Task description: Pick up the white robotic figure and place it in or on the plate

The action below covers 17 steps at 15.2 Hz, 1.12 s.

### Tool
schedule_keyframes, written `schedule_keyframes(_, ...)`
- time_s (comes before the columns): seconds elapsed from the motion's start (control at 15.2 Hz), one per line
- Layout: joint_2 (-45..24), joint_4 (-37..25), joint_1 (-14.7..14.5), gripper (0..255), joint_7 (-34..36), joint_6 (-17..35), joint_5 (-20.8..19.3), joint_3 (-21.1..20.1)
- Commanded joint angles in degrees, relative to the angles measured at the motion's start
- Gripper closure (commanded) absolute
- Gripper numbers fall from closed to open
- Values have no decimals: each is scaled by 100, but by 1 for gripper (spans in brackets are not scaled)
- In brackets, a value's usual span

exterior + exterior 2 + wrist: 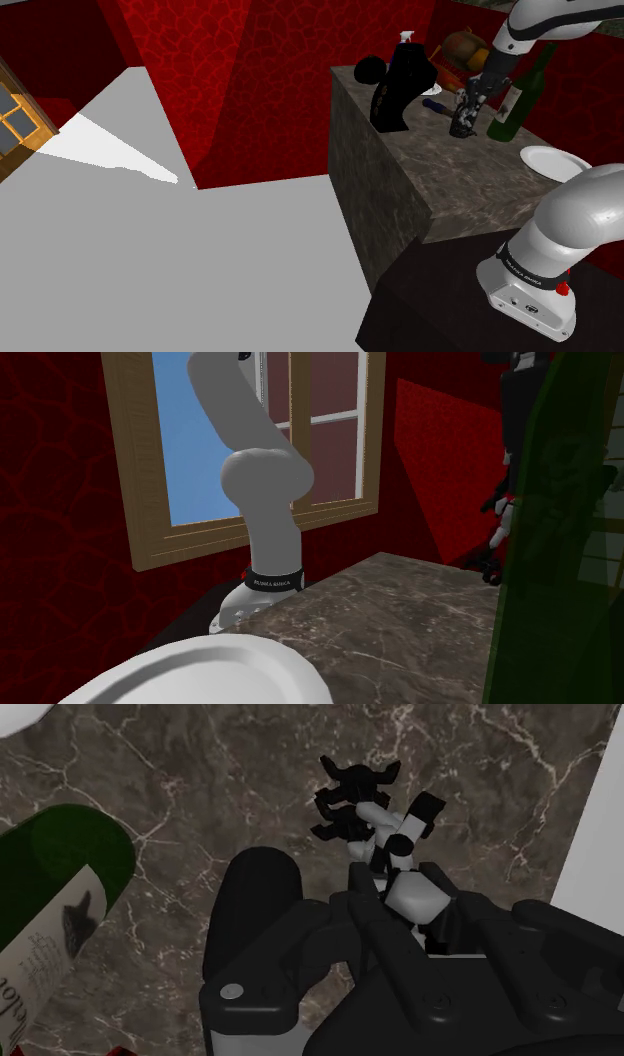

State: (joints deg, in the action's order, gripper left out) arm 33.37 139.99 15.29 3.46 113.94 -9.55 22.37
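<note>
The arm [560, 225] on its stand [440, 305] comes first in the shoulder view, well on the near side of the bottle [512, 104]. Next is the plate [553, 160] (white and round). It lies on the marbled counter [440, 185] near the bottle, on the stand's side of it and apart from it. The bottle is dark green, upright, with a pale label.

Just beside the bottle, on the shoulder view's left of it, the gripper [468, 104] hangs low over the counter with the figure [463, 124] at its tip. The figure is black and white: the wrist view shows a white trunk and black limbs. Whether its feet rest on the counter I cannot tell.

In the wrist view the gripper's two fingers stand apart with the figure between them, and it grasps the figure. The figure is in that gap. It is held between the two fingers.

Farther than the bottle, and to the shoulder view's left of it, stands a black sprayer [400, 88] with a white nozzle. A red wall [270, 90] rises beyond.
</note>
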Motion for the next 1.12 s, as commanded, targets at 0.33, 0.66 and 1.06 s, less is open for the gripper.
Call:
schedule_keyframes(0.33,492,-24,304,255,-430,-481,-256,264)
schedule_keyframes(0.66,922,0,677,255,-1020,-826,-600,678)
schedule_keyframes(1.06,1220,-197,1057,255,-1789,-1208,-1003,1239)
